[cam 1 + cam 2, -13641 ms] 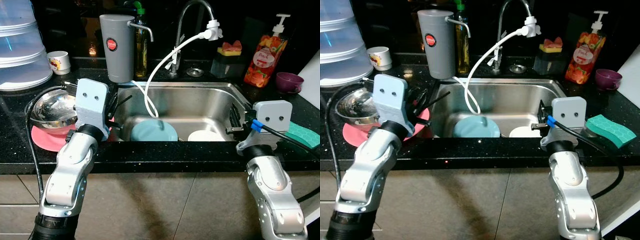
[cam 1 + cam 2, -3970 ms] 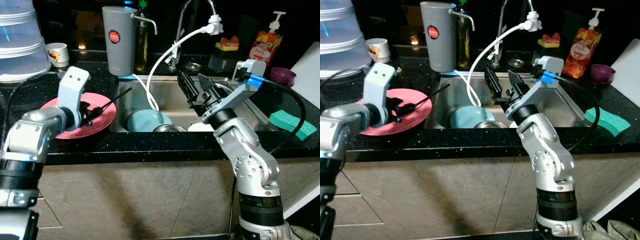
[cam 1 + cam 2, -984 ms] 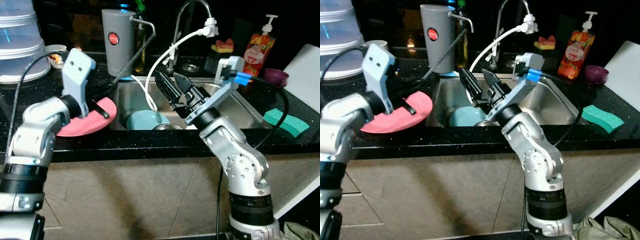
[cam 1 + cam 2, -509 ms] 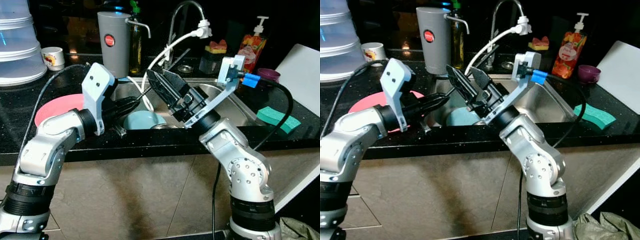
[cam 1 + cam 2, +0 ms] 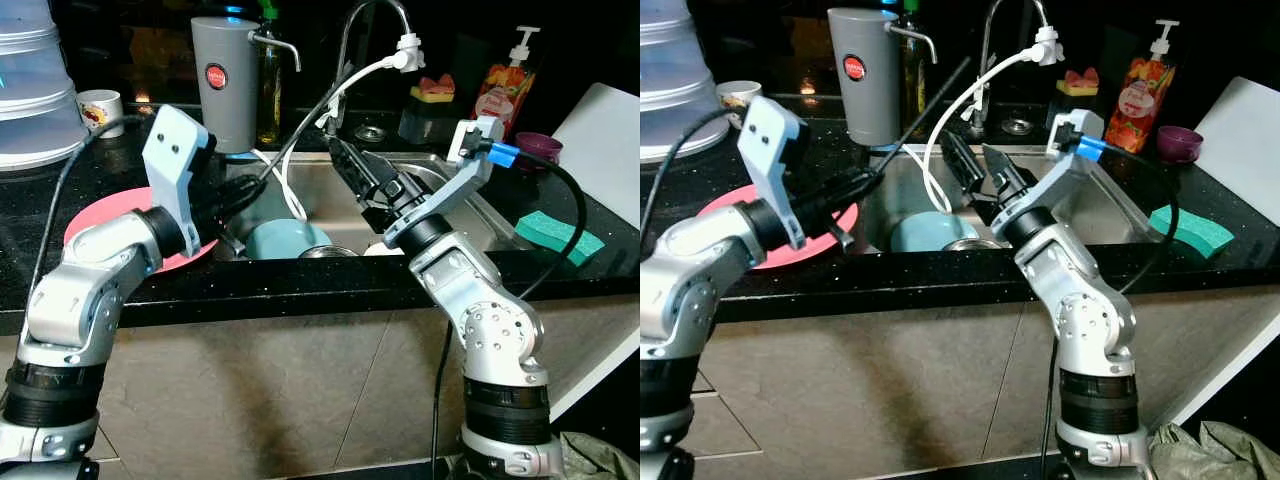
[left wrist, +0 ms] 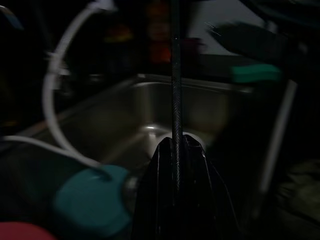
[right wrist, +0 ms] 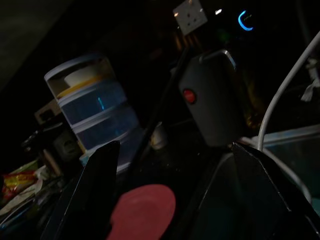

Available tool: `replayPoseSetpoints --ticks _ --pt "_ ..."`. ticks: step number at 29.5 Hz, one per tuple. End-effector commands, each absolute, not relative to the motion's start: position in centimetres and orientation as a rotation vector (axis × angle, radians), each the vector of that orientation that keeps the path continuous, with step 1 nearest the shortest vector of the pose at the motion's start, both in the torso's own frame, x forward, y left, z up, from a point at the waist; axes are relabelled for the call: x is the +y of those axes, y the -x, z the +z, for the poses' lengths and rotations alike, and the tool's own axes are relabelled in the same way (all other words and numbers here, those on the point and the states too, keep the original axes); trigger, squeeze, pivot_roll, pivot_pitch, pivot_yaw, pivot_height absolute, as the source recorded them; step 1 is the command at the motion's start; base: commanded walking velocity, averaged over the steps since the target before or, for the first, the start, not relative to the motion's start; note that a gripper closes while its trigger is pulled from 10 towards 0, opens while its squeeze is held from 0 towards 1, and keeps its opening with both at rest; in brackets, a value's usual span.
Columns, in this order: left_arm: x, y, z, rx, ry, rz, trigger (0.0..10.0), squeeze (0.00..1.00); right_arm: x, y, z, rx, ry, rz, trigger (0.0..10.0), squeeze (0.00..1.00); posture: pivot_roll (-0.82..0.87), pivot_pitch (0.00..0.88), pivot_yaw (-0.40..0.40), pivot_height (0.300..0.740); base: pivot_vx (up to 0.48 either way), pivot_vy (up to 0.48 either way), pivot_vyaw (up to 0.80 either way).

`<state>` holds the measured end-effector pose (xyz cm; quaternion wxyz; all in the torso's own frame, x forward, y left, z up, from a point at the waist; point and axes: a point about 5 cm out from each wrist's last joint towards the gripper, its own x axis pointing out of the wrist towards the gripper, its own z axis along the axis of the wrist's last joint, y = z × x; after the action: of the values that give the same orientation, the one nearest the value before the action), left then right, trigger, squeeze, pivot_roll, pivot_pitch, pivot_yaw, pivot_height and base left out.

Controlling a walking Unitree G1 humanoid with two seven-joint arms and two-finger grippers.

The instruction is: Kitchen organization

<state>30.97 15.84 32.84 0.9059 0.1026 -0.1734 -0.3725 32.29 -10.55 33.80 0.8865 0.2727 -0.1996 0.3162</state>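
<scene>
The left claw (image 6: pixel 176 150) pinches a thin black ribbed rod (image 6: pixel 175 95) that points toward one o'clock over the steel sink (image 5: pixel 330 185). The right claw (image 5: pixel 974 166) hangs spread wide at the rod's three o'clock, above a smooth round teal plate (image 5: pixel 287 240).

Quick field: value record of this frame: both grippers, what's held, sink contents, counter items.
left gripper: shut on thin black rod, over sink's left edge
right gripper: jaws open, above steel sink
sink contents: round teal plate, white hose
counter left: flat pink plate, grey canister
counter right: green sponge, orange soap bottle
</scene>
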Motion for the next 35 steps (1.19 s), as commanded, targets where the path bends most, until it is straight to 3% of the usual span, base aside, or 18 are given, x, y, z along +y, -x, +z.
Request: replayPoseSetpoints --ticks 1,16,17,18,35 --pt "15.1 -30.2 32.5 -0.346 -0.222 -0.848 10.0 0.00 -10.9 -32.4 34.0 -0.426 -0.583 0.646 10.0 0.00 0.10 0.121 -0.072 0.740 0.000 0.000 0.00" --pt "14.2 -29.0 31.3 -0.301 -0.218 -0.951 10.0 0.00 -11.2 -32.4 34.5 -0.437 -0.621 0.639 10.0 0.00 0.10 0.120 -0.071 0.740 0.000 0.000 0.00" --pt "14.3 -29.0 31.2 -0.300 -0.218 -0.946 10.0 0.00 -11.2 -32.4 34.5 -0.438 -0.623 0.641 5.3 0.00 0.10 0.120 -0.071 0.740 0.000 0.000 0.00" --pt "14.4 -29.1 31.2 -0.298 -0.216 -0.936 10.0 0.00 -11.2 -32.4 34.5 -0.438 -0.628 0.646 0.0 0.00 0.10 0.119 -0.075 0.740 0.000 0.000 0.00" --pt "14.1 -29.7 30.6 -0.293 -0.201 -0.894 10.0 0.00 -10.7 -30.9 34.1 -0.426 -0.802 0.831 0.0 0.00 0.10 0.141 -0.076 0.740 0.000 0.000 0.00"
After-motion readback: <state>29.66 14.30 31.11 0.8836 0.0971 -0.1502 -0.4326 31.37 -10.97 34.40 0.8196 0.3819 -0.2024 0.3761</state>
